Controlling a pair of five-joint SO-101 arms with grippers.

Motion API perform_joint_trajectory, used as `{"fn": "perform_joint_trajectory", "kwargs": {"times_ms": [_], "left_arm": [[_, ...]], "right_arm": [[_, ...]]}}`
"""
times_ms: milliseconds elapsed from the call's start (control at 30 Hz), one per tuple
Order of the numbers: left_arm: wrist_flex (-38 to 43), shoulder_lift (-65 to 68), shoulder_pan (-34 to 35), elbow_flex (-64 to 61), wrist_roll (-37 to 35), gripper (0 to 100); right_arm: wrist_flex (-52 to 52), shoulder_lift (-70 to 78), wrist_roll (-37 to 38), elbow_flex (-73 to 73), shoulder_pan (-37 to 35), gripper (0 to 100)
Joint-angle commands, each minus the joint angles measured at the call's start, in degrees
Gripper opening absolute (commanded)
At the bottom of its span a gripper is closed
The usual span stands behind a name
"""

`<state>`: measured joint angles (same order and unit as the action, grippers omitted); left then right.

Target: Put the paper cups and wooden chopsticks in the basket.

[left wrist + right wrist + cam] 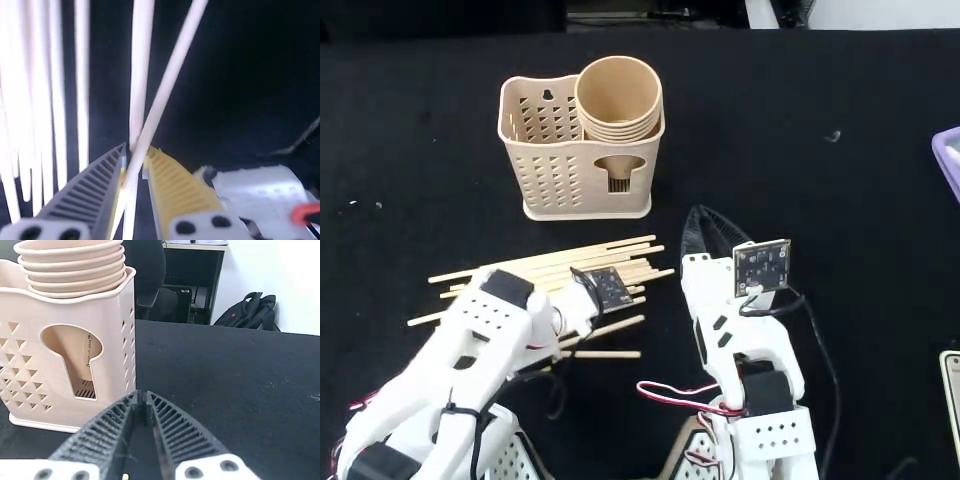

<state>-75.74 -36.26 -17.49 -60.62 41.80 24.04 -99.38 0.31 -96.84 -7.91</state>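
From above, the left gripper point(608, 290) lies low over the chopsticks point(535, 265) lying before the basket point(570, 170), with the cups point(618, 95) stacked inside it. Its wrist view shows the jaws pinching crossed sticks near one end, so they may pivot or slip when lifted. The right gripper point(143, 396), pressed together and empty, faces the basket.

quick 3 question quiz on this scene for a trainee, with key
1. True or false: the cups are stacked inside the basket.
2. The chopsticks lie: A in the basket; B on the table; C inside the cups.
3. Which side's tool has chopsticks between its jaws?
Key: 1 true; 2 B; 3 the left tool.
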Motion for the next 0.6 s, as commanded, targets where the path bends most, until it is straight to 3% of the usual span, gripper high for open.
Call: {"fn": "perform_joint_trajectory", "kwargs": {"times_ms": [0,267,567], "left_arm": [[7.0,-0.4,-0.6,-2.9,-0.1,3],[8.2,-0.9,0.0,-5.0,0.2,20],[8.3,-0.9,0.0,-2.6,0.1,13]], "right_arm": [[0.4,-1.1,0.0,0.0,-0.7,2.1],[0.5,-1.1,0.0,0.0,-0.7,2.1],[0.5,-1.1,0.0,0.0,-0.7,2.1]]}}
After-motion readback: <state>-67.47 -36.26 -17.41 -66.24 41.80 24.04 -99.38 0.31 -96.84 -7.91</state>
